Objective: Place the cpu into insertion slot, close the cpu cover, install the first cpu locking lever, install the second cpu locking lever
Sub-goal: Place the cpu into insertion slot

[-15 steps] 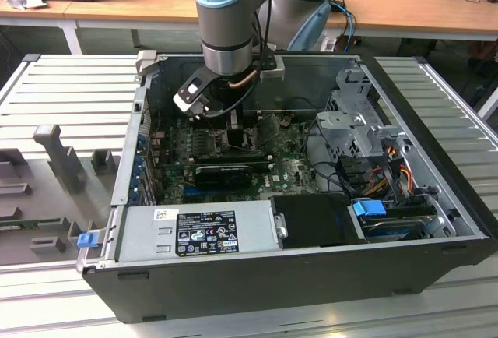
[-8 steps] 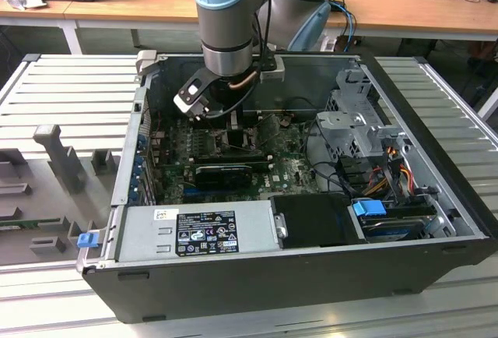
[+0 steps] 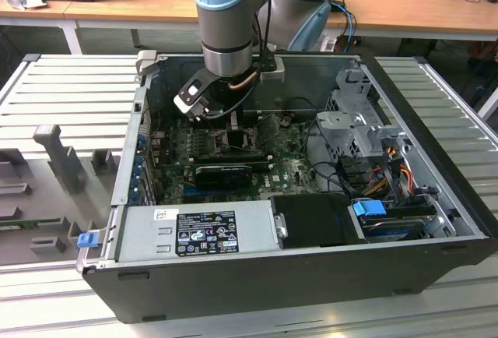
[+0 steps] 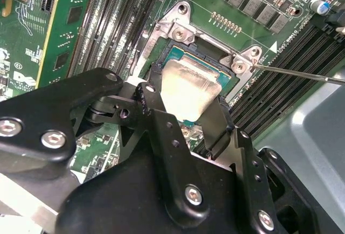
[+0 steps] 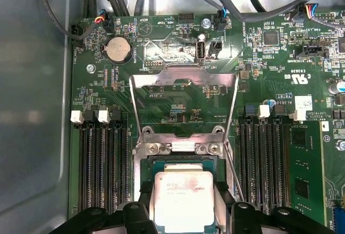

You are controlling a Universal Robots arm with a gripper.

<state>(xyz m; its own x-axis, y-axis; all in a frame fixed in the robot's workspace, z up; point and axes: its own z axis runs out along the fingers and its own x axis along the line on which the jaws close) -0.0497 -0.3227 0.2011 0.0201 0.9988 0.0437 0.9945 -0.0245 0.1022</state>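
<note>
Cpu (image 5: 183,201) is pinched between the two black fingers (image 4: 218,123) of the gripper (image 5: 184,193), which are drawn in narrow on its opposite edges. In both wrist views the cpu is directly over the insertion slot (image 5: 152,165), its pale silvery top facing up. Whether it is fully seated in the slot or just above it, I cannot tell. The cpu cover (image 5: 183,78) stands swung open from its hinge at the slot's far edge, and green circuit board (image 5: 161,34) shows through its square window. A thin locking lever (image 4: 302,74) juts out from one corner of the slot. Rows of dark memory sockets (image 5: 102,164) flank the slot on both sides. In the exterior view the arm (image 3: 226,11) reaches down into the open computer case (image 3: 311,264), straight above the slot.
</note>
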